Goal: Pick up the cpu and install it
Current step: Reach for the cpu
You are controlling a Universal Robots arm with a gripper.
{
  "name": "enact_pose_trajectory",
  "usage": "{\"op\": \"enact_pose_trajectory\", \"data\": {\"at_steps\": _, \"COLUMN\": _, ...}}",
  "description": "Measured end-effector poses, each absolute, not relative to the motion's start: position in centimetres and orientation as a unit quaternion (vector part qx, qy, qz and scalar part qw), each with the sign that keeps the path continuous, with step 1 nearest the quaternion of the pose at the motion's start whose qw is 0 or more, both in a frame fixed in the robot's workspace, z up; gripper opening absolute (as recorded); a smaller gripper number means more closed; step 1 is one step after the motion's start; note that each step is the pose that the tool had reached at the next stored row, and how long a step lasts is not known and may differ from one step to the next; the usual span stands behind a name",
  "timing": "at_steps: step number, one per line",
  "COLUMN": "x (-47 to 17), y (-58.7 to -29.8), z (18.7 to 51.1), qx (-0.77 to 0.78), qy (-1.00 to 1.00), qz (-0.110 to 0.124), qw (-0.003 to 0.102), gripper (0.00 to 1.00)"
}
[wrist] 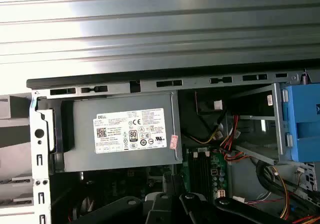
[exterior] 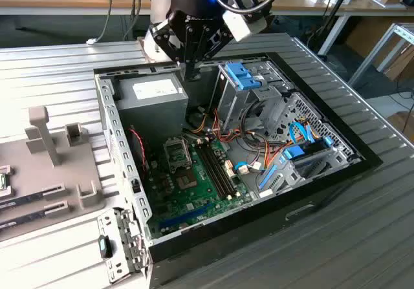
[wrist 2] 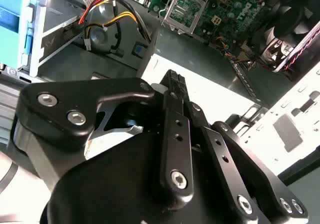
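Overhead, the gripper [exterior: 192, 75] hangs with its jaws drawn narrow and nothing seen between them, just above the grey power supply [exterior: 152, 95] in the open computer case [exterior: 119, 160]. Well apart, the cpu [exterior: 2, 180] lies on the grey fixture [exterior: 52, 172] at the exterior view's left edge.

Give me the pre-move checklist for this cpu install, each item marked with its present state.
1. Computer case open, motherboard exposed: ok.
2. The cpu held by the end effector: cannot tell.
3. Alignment of end effector over the cpu socket: not ok; it hangs near the power supply.
4. Loose cables off the cpu socket: ok.
5. Cover of the cpu socket lifted: cannot tell.
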State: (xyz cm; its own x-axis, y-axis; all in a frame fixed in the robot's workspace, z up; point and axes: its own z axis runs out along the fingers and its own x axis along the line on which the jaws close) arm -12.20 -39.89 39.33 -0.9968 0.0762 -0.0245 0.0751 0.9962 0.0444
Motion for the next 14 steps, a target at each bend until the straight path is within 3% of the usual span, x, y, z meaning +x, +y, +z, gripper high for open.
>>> {"op": "enact_pose_trajectory", "data": {"at_steps": 14, "x": -13.4, "y": -39.9, "z": 39.3, "qx": 0.038, "qy": 0.999, "qz": 0.022, "qw": 0.013, "gripper": 0.11}}
